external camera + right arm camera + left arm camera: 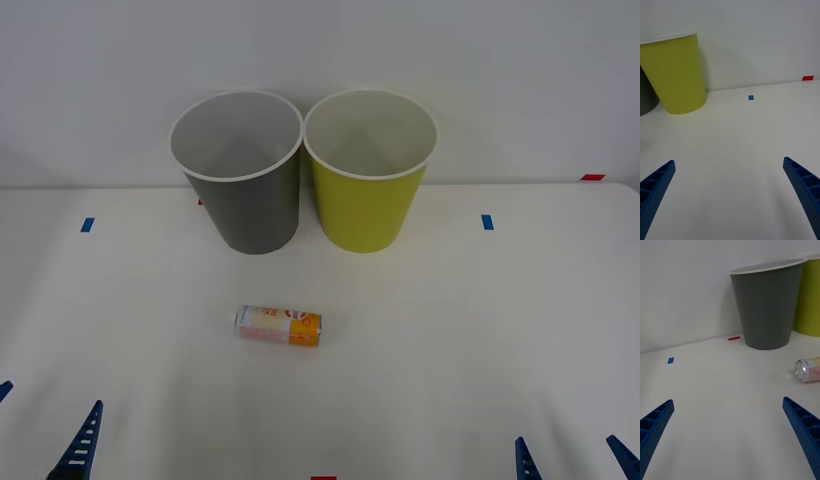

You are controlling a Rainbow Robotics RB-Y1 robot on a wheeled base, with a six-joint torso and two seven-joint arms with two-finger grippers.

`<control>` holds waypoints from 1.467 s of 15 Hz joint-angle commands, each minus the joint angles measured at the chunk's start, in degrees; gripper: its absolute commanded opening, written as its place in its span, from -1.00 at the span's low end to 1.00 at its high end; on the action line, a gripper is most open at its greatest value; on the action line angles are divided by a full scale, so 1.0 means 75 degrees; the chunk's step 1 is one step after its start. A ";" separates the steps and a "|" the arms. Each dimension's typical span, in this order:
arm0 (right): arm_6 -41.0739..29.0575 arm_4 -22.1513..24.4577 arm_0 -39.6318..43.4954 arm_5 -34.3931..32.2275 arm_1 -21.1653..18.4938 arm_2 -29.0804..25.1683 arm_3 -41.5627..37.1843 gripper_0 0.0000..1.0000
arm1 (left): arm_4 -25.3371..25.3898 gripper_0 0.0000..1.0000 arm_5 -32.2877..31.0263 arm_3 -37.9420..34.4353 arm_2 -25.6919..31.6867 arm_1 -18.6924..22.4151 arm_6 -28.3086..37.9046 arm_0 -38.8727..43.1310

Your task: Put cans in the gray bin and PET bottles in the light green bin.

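Observation:
One small can (279, 325), white-pink at its left half and orange at its right, lies on its side on the white table, in front of the bins. The gray bin (250, 215) stands upright at the back, touching or nearly touching the light green bin (365, 210) to its right. My left gripper (40, 425) is open at the near left edge, well short of the can. In the left wrist view the can (810, 369) lies ahead, beside the gray bin (767, 307). My right gripper (573, 460) is open at the near right. PET bottles are out of view.
Blue tape marks (87, 224) (487, 221) sit left and right of the bins. A red mark (592, 177) lies at the far right edge. A white wall rises just behind the bins. Wide bare tabletop surrounds the can.

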 commanded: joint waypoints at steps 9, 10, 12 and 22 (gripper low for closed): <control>0.0000 0.0000 0.0000 0.0000 0.0000 0.0000 0.0000 1.00 | 0.0375 1.00 0.3772 -0.2126 0.0663 0.1074 0.0477 -0.0584; 0.0000 0.0000 0.0000 0.0000 0.0000 0.0000 0.0000 1.00 | 0.0375 1.00 0.4264 -0.2337 0.0768 0.1109 0.0454 -0.0642; 0.0000 0.0000 0.0000 0.0000 0.0000 0.0000 0.0000 1.00 | 0.0399 1.00 0.5518 -0.2806 0.1026 0.1214 0.0395 -0.0935; 0.0000 0.0000 0.0000 0.0000 0.0000 0.0000 0.0000 1.00 | 0.3340 1.00 1.0674 -0.3509 0.2280 0.1191 -0.1972 -0.3584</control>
